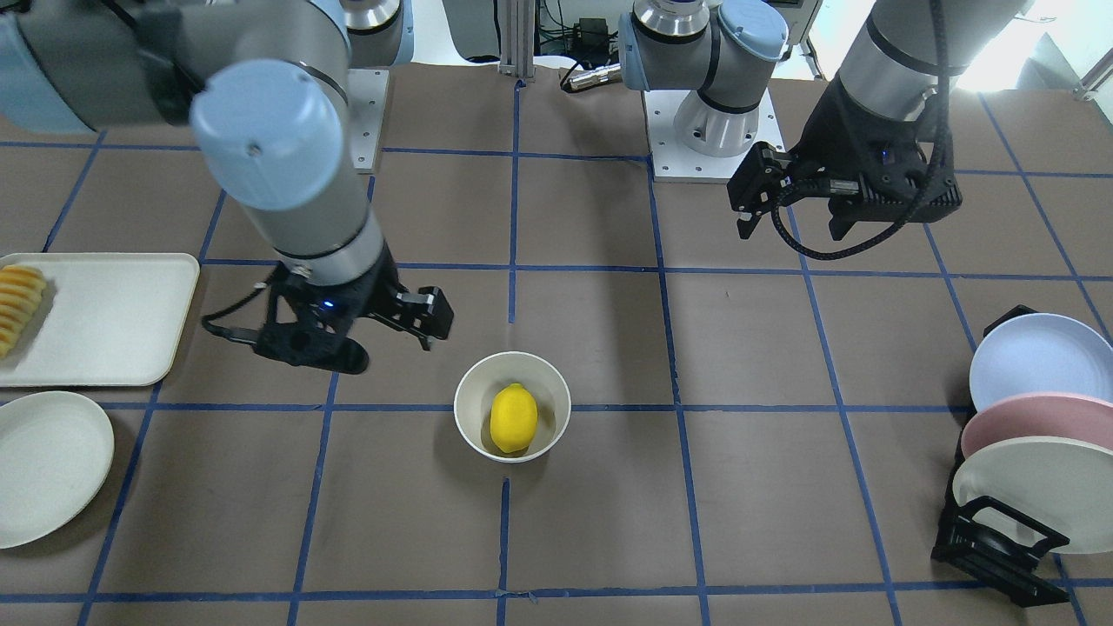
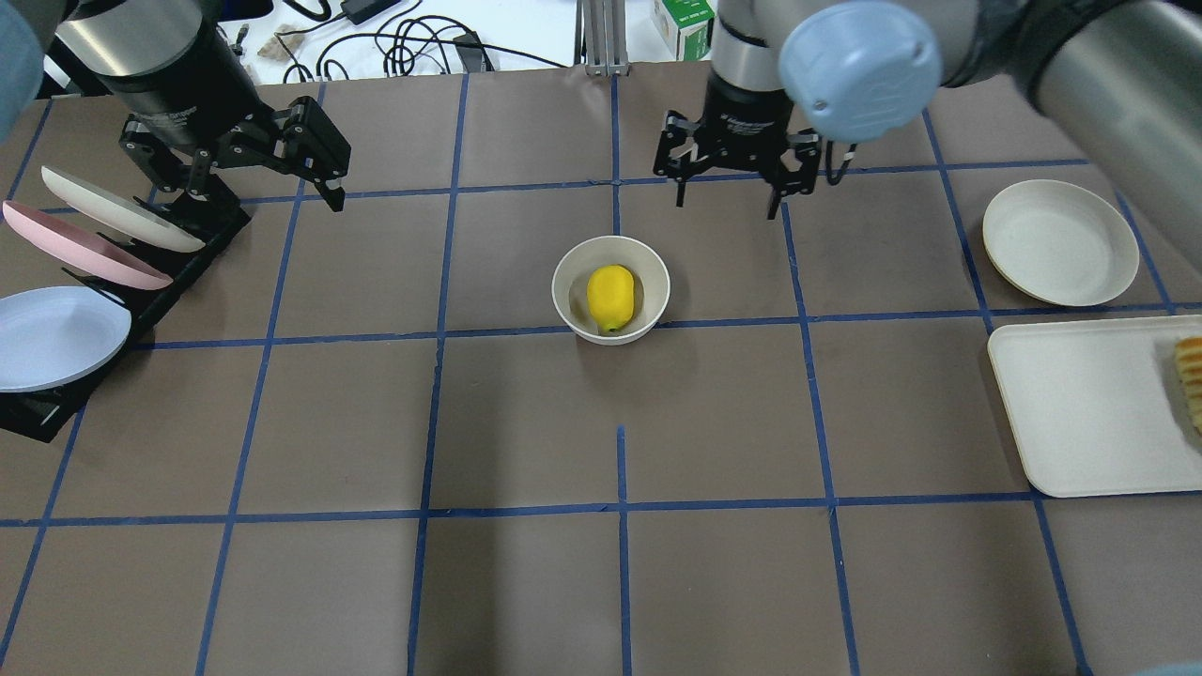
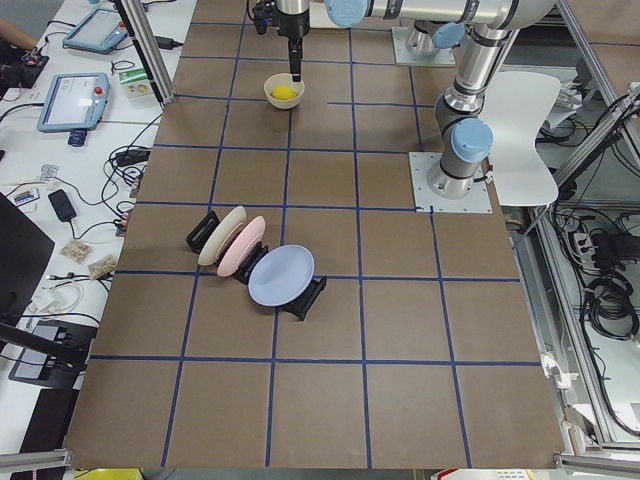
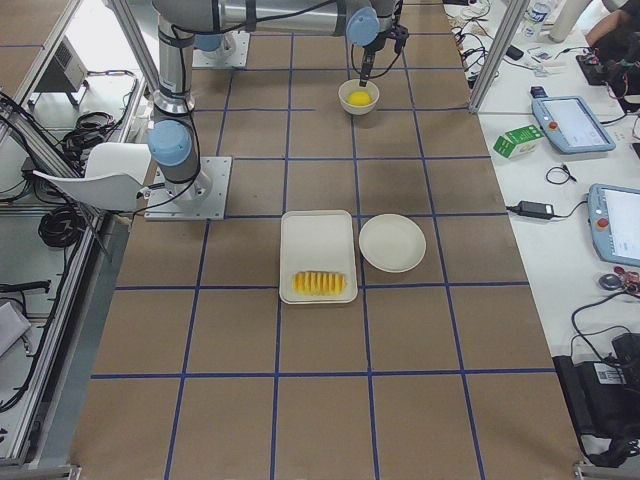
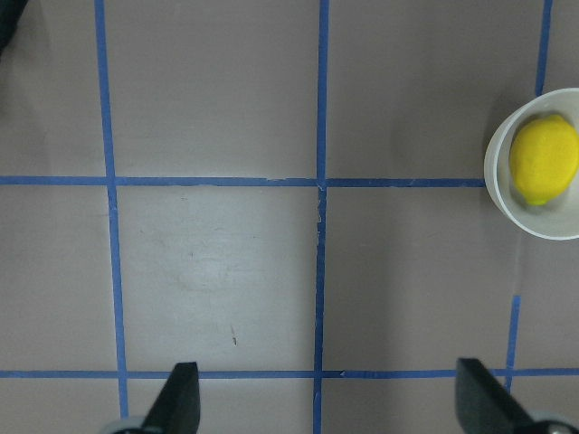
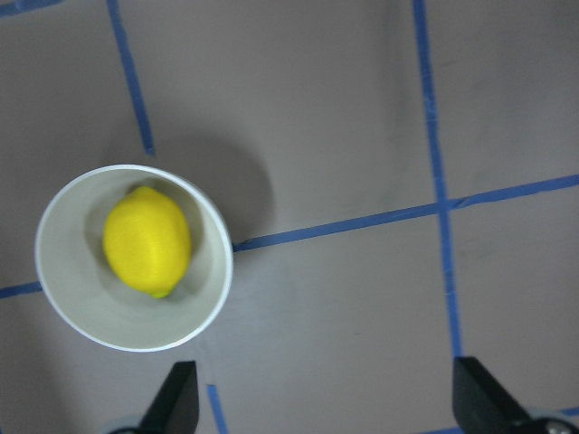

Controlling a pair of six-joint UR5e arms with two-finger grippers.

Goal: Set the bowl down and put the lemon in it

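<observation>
The off-white bowl (image 1: 474,405) stands upright mid-table with the yellow lemon (image 1: 513,419) lying inside it. Both also show in the overhead view, the bowl (image 2: 569,291) and the lemon (image 2: 610,298). My right gripper (image 2: 728,192) is open and empty, raised beside the bowl and apart from it. Its wrist view shows the bowl (image 6: 210,298) and the lemon (image 6: 147,240) below its open fingers (image 6: 179,402). My left gripper (image 2: 263,183) is open and empty, high near the plate rack. Its wrist view catches the bowl (image 5: 503,201) and lemon (image 5: 543,163) at the right edge.
A black rack (image 2: 183,258) with blue, pink and cream plates stands on my left side. On my right side are a flat cream plate (image 2: 1059,242) and a white tray (image 2: 1080,413) holding sliced orange-yellow food (image 2: 1191,376). Blue tape lines grid the brown table.
</observation>
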